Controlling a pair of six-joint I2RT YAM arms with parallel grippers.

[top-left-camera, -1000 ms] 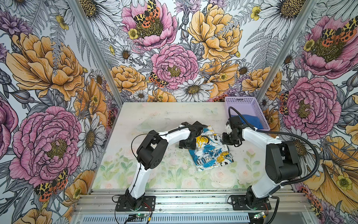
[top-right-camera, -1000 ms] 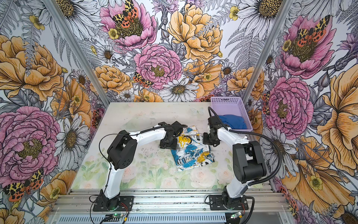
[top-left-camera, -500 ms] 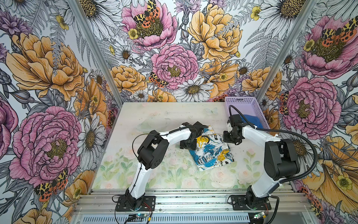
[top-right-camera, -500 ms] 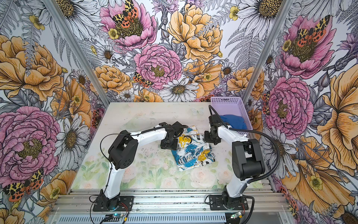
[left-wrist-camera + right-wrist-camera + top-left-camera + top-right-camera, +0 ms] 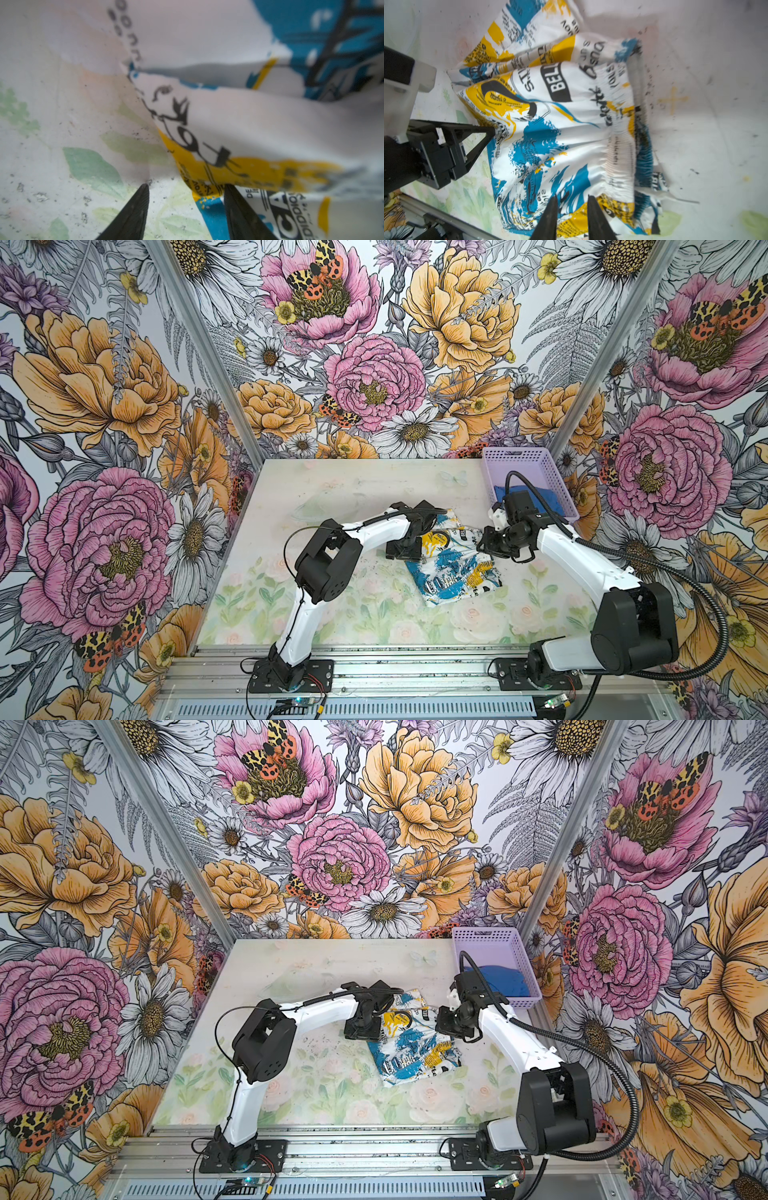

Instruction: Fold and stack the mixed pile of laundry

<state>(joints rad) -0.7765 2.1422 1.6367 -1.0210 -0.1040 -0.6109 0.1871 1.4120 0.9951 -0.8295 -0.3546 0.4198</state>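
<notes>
Both arms reached to the printed garment [image 5: 453, 568] on the table [image 5: 374, 477]: left gripper [image 5: 186, 188] open at its edge, right gripper [image 5: 572, 197] barely open above it. The blue shirt [image 5: 544, 499] in the basket [image 5: 515, 454] showed in both top views only.

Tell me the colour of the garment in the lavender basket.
Royal blue garment, clearest in a top view.

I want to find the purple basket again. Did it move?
No. The lavender basket still sits beside the metal corner post in both top views.
</notes>
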